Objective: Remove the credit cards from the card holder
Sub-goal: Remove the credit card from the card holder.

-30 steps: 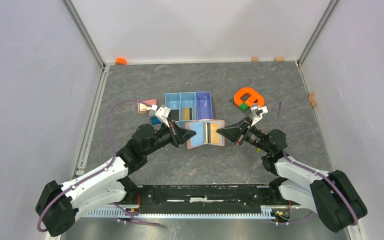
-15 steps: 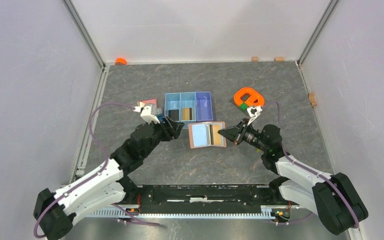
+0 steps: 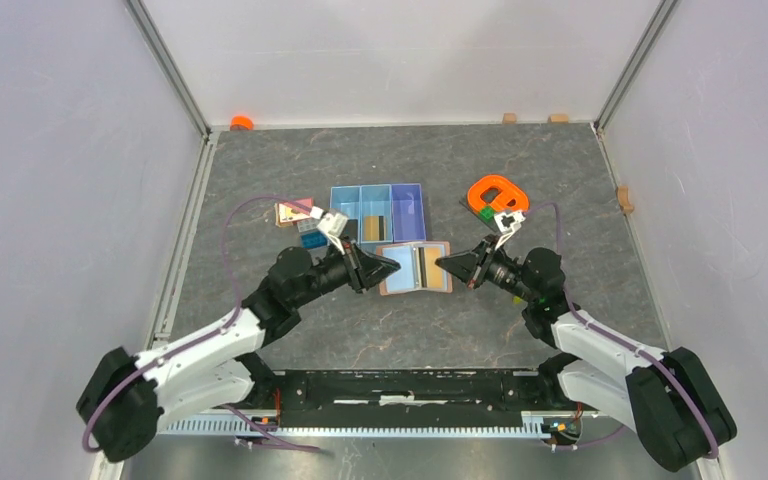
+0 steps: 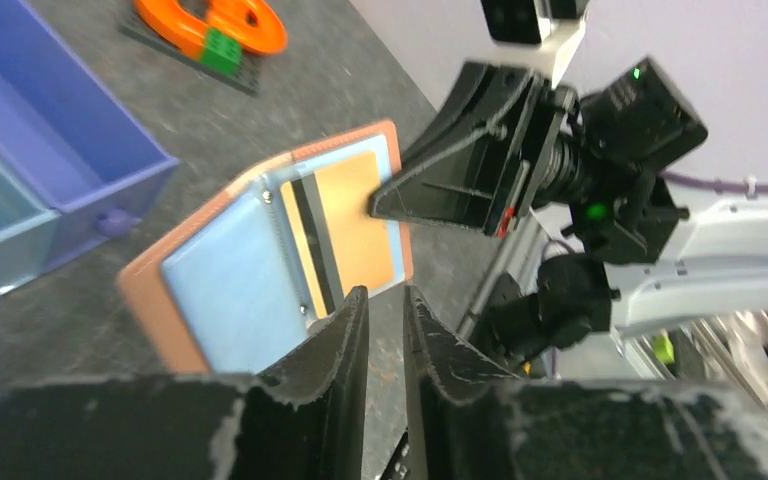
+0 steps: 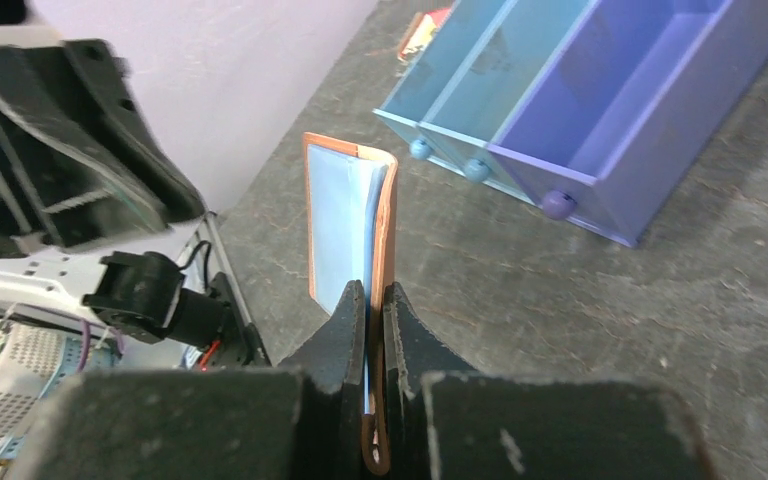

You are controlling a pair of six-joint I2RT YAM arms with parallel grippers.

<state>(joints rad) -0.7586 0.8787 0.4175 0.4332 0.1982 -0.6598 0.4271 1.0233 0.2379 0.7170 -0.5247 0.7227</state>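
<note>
The card holder [image 3: 412,269] is held open above the table, salmon-brown outside with blue pockets. In the left wrist view [image 4: 230,285] a tan credit card [image 4: 355,225] with a black stripe sits in its right half. My left gripper [image 3: 392,267] hovers at its left half, its jaws a narrow gap apart and empty [image 4: 385,300]. My right gripper [image 3: 441,265] is shut on the holder's right edge, seen edge-on in the right wrist view [image 5: 375,300]. Another tan card [image 3: 376,228] lies in the blue tray [image 3: 409,203]. I cannot see a black card.
An orange ring toy [image 3: 497,194] on a dark plate stands behind the right gripper. A pink block [image 3: 296,211] and small coloured bricks lie left of the tray. An orange cap [image 3: 241,122] and wooden blocks [image 3: 509,118] sit along the walls.
My left gripper swung back and left to the tray, then returned to the card holder's left half. The right gripper kept its hold; the holder shifted slightly.
</note>
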